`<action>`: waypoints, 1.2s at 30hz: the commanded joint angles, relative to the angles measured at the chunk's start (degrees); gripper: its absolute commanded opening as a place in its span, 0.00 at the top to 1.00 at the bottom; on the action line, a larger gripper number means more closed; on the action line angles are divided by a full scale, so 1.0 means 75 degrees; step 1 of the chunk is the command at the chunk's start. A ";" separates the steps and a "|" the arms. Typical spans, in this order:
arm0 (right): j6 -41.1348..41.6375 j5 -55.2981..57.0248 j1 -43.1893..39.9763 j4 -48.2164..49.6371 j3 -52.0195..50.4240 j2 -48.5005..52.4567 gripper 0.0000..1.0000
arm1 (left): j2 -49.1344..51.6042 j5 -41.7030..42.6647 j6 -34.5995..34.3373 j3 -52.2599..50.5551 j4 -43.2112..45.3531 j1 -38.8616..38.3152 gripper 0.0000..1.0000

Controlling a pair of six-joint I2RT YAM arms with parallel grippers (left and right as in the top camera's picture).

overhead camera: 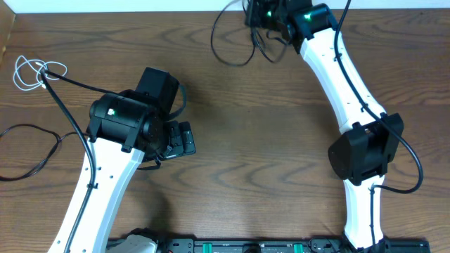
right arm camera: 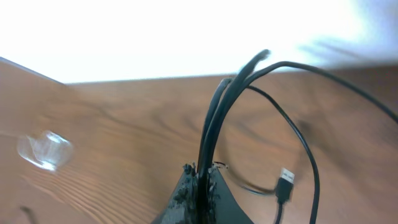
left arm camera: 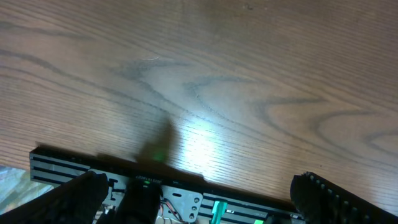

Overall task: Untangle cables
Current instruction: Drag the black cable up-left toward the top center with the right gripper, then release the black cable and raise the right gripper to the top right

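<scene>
My right gripper [overhead camera: 262, 15] is at the far edge of the table, shut on a black cable [overhead camera: 223, 43] that loops down to the left of it. In the right wrist view the fingers [right arm camera: 186, 193] pinch doubled strands of the black cable [right arm camera: 214, 118], and its USB plug [right arm camera: 285, 183] hangs free to the right. A thin white cable [overhead camera: 34, 72] lies coiled at the far left. Another black cable [overhead camera: 42, 151] curves along the left edge. My left gripper [overhead camera: 184, 138] hovers mid-table, open, its fingers [left arm camera: 329, 199] wide apart with nothing between them.
A black rail with green parts [overhead camera: 239, 246] runs along the near table edge, and also shows as the rail [left arm camera: 74, 165] in the left wrist view. The right arm [overhead camera: 351, 91] spans the right side from front to back. Bare wood [overhead camera: 267, 140] lies between the arms.
</scene>
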 commanded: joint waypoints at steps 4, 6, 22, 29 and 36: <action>0.1428 -0.0373 0.0536 0.1824 0.0163 -0.0050 0.98 | 0.0000 -0.0099 -0.0093 -0.0003 -0.0026 -0.0012 0.01; 0.1775 -0.0405 0.0699 0.2547 0.0166 -0.0050 0.99 | 0.0000 -0.0099 -0.0093 -0.0003 -0.0026 -0.0012 0.01; 0.0358 0.2200 0.2215 0.1559 0.0163 0.0353 0.43 | 0.0000 -0.0099 -0.0093 -0.0003 -0.0026 -0.0012 0.01; -0.0498 0.1597 0.1751 -0.0187 0.0166 0.0577 0.08 | 0.0000 -0.0099 -0.0093 -0.0003 -0.0026 -0.0012 0.01; -0.0490 0.1629 0.0746 -0.1775 0.0166 -0.0050 0.01 | 0.0000 -0.0099 -0.0093 -0.0003 -0.0026 -0.0012 0.01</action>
